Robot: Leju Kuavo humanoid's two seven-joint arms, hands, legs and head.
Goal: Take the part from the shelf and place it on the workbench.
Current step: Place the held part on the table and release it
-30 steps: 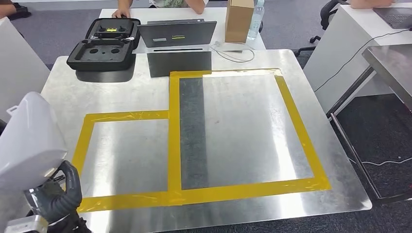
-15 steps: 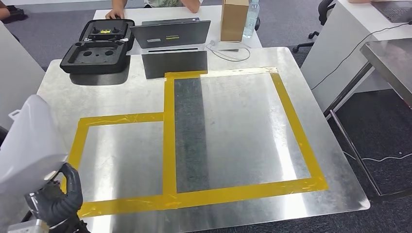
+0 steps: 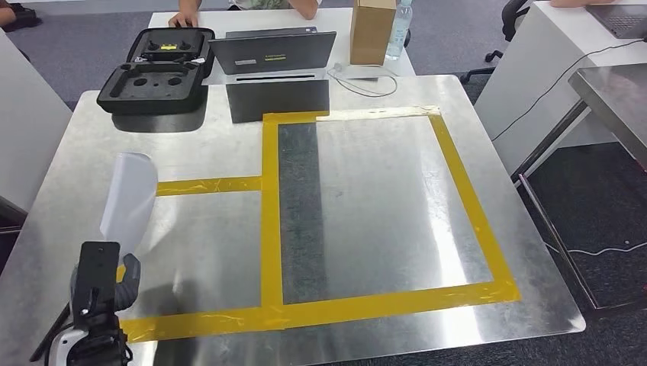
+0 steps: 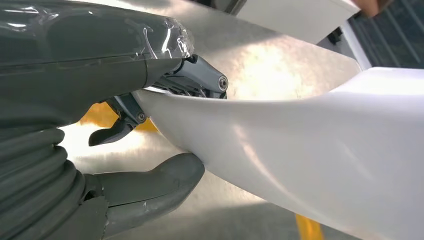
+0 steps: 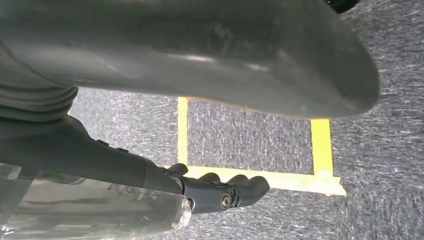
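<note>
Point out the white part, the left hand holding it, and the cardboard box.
white part [image 3: 128, 200], head view, middle of its curved shell.
left hand [image 3: 103, 286], head view, back of the hand below the part.
cardboard box [image 3: 371, 32], head view, its front face.

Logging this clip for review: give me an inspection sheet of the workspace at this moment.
Surface: metal workbench marked with yellow tape rectangles and a dark strip.
Job's things: white part, held above the bench's left side.
Clutter: open black case, laptop, cardboard box, water bottle.
Hands: left hand grips the part; right hand hangs over carpet, fingers curled, holding nothing.
Cables: white cable near the laptop; a floor cable at right.
Surroundings: people's hands at the far table; office chair.
</note>
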